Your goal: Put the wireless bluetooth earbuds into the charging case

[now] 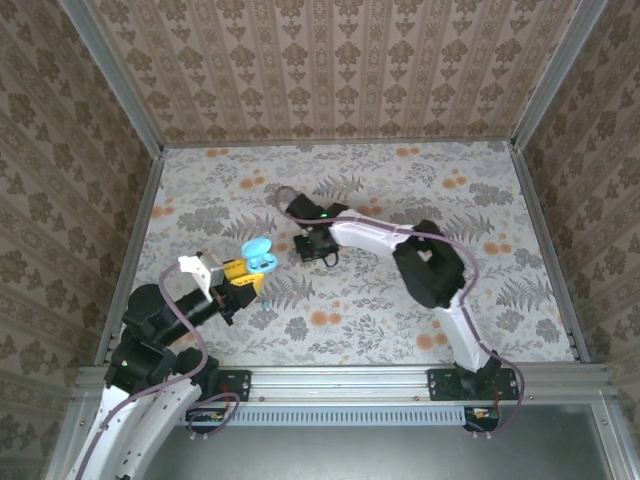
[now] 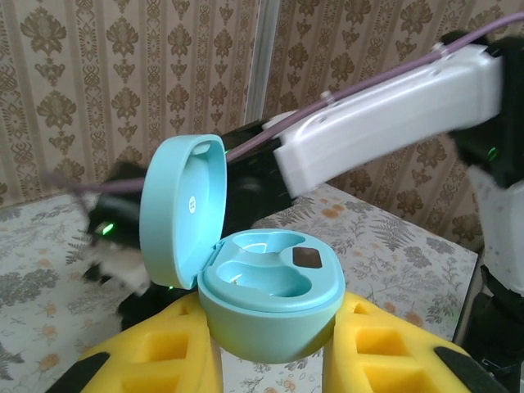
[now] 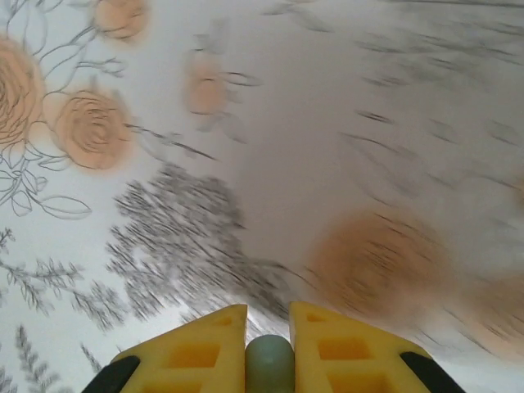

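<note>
**Yellow fingers (image 2: 192, 360) clamped on the open charging case (image 2: 270, 299)**

Left gripper (image 2: 274, 348) has the teal case squeezed tight between its pads, lid (image 2: 184, 209) tipped up, a dark patch showing beside the wells. Just past it, the right arm (image 2: 385, 123) stretches across. Its right gripper (image 3: 268, 323) is pinching a tiny pale-green earbud (image 3: 269, 364) over the floral table (image 3: 270, 147), near the case. Patterned wall (image 2: 82, 82) stands behind.

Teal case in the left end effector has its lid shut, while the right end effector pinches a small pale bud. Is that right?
Not quite: the lid is open, standing up from the teal case, as the left wrist view shows. The left end effector does hold the case, and the right end effector pinches a small pale bud.
</note>
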Controlling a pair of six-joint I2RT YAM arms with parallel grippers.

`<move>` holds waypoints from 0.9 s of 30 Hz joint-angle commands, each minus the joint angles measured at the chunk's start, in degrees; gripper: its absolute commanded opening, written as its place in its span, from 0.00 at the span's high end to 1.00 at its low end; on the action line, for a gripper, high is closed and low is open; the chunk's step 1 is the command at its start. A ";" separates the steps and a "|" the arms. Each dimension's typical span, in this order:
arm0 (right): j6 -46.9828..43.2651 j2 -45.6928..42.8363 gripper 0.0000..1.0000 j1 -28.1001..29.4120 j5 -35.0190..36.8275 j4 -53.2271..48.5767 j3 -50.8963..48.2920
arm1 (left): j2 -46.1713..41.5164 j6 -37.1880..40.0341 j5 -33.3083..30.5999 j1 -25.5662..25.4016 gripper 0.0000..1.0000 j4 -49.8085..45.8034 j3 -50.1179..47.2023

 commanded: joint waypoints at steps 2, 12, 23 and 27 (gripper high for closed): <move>9.42 -14.48 0.82 -2.03 -3.05 14.87 -13.58 | 1.21 -3.06 1.97 -0.01 0.79 9.52 -3.28; 15.81 -30.83 0.81 -2.32 0.15 16.97 -32.95 | 9.34 -2.52 0.39 -3.36 0.81 20.82 -7.13; 15.03 -27.08 0.78 -2.13 3.33 0.28 -38.43 | 15.87 1.27 -4.72 -9.99 0.82 22.02 -6.95; 14.67 -24.26 0.74 -2.35 2.42 -2.12 -37.86 | 17.19 1.60 -5.42 -11.08 0.82 22.79 -7.02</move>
